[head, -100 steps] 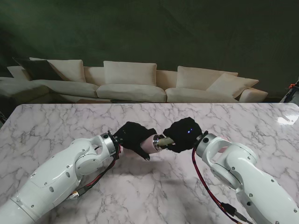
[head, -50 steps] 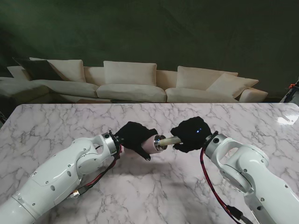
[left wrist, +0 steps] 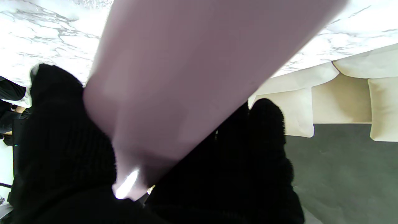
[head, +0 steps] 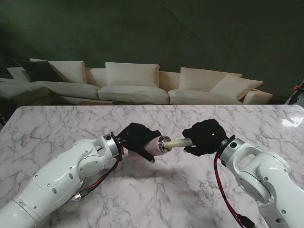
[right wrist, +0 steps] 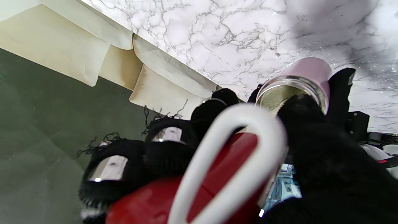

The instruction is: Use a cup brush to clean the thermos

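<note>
Right hand (head: 205,137): closed on the brush (head: 179,142) handle, now drawn well to the right of where it was a second ago, when it sat hard against the thermos (head: 156,145) mouth. Pale brush shaft now shows between hand and mouth; its head appears to sit inside still.
Left hand (head: 137,139): closed around the pink thermos, held level above the table (head: 156,190), mouth toward the right hand; position unchanged.
Wrist views: red-and-white handle (right wrist: 224,174) in the right grip, steel rim (right wrist: 290,88) just beyond.
Reading: the brush is being withdrawn from the thermos, not scrubbed back and forth.
</note>
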Robot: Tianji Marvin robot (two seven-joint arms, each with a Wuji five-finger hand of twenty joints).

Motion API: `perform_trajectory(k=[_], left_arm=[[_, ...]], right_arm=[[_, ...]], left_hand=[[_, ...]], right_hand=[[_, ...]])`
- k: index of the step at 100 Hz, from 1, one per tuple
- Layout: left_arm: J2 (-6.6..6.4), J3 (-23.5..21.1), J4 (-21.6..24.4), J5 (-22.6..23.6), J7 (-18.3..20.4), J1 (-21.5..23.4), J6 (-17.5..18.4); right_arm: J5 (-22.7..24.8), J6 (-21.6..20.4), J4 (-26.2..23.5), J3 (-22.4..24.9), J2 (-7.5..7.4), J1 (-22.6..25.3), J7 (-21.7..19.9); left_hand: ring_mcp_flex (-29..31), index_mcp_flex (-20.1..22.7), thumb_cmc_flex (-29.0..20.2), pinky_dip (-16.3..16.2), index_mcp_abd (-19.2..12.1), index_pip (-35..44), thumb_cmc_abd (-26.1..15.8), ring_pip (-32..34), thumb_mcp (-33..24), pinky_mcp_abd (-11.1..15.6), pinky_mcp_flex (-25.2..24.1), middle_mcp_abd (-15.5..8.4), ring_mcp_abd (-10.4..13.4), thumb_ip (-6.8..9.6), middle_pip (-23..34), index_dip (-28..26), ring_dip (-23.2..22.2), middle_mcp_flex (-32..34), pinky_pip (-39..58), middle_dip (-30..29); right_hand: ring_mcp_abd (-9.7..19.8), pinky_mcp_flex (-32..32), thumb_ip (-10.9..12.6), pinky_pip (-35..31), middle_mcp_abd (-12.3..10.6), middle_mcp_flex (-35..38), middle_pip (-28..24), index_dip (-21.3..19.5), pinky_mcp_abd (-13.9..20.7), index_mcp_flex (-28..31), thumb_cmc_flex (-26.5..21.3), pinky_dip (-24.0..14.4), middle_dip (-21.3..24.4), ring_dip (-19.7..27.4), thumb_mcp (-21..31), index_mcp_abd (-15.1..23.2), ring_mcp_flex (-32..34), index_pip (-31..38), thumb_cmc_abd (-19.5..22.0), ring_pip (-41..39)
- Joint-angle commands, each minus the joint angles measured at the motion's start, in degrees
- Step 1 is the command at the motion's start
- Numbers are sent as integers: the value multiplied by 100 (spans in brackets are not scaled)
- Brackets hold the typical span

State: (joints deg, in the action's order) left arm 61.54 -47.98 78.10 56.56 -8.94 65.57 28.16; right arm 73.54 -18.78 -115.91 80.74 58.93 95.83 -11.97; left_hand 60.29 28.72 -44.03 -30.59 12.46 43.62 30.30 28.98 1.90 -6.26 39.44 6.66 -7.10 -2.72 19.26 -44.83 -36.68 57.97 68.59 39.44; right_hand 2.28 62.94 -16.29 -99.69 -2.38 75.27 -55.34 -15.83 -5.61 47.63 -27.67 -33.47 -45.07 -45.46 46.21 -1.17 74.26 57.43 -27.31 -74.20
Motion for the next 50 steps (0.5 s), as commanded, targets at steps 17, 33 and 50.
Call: perform_trajectory(k=[17,33,50], left_arm=[[-85,-30,-131,83,137,19,-17],[-84,-7,-151,97,104,10,0],[-85,-54,-138,126,52,36,25]], right_arm=[[-25,-6,-273,316,10,260,192],[-8,-33,-348,454,20,356,267],[15,-58,-442,632,31,498,338]], left_hand=[[541,488,-2682,-104,-1261,600,-1249,1226,-2022,822,140,-132,552,389,219,-26,-354,102,311,129],[545,488,-2680,-99,-1267,603,-1248,1219,-2025,830,142,-138,560,382,212,-16,-352,108,304,140],[545,476,-2676,-97,-1276,609,-1260,1217,-2026,838,147,-144,558,376,205,-13,-353,96,301,152]], right_hand=[[726,595,148,-2029,-493,784,-1698,-135,87,234,-801,-445,-183,-692,596,380,140,483,187,-2553],[724,596,145,-2029,-486,783,-1708,-160,74,247,-792,-456,-191,-693,613,393,139,489,165,-2557],[725,598,140,-2029,-486,783,-1715,-169,74,262,-772,-464,-197,-693,630,404,139,477,141,-2558]])
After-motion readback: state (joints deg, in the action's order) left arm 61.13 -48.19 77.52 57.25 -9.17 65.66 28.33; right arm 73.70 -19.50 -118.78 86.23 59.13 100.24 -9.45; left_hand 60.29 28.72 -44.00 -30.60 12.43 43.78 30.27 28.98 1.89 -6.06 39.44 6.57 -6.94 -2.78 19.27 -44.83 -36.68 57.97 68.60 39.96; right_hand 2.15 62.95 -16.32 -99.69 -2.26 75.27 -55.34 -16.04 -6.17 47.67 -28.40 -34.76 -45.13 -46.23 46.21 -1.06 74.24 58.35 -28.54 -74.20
